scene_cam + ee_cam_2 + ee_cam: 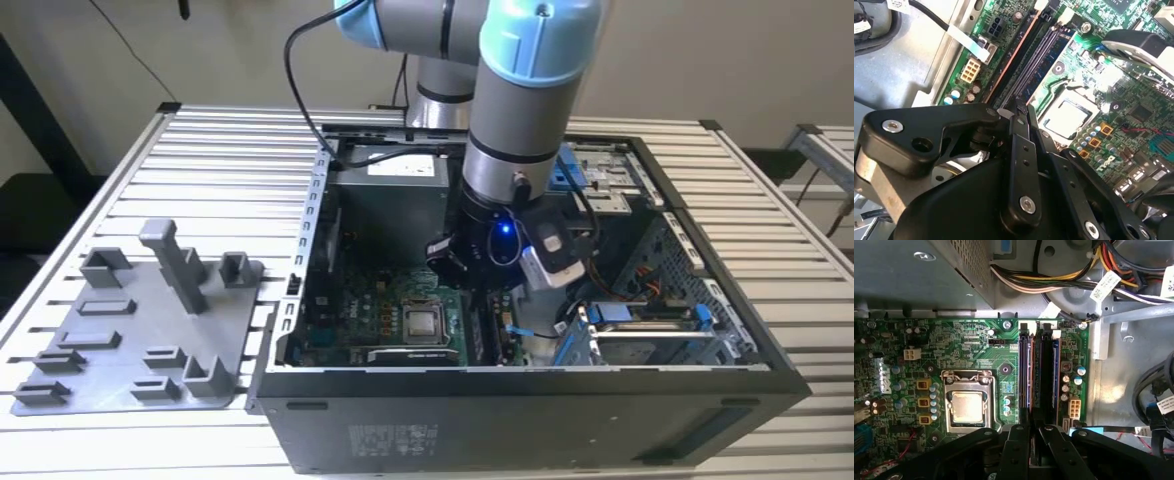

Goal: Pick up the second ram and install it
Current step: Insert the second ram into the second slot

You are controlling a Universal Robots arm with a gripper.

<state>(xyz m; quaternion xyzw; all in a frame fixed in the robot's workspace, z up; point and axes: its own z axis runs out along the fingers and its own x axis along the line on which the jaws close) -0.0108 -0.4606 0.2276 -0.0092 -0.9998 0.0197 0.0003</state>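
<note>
PC case (534, 410) on slat table | gripper (1034, 432) closed, over RAM slots (1039, 370)

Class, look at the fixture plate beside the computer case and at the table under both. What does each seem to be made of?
The fixture plate looks like matte grey plastic: uniform colour, blocky moulded or printed posts, no shine. The table looks like bare aluminium: pale silvery slats with parallel grooves and a dull metallic sheen.

One arm (514, 120), one open computer case (534, 400), one grey fixture plate (134, 340), one processor (966, 407), two memory strips (1026, 370) seated side by side.
</note>
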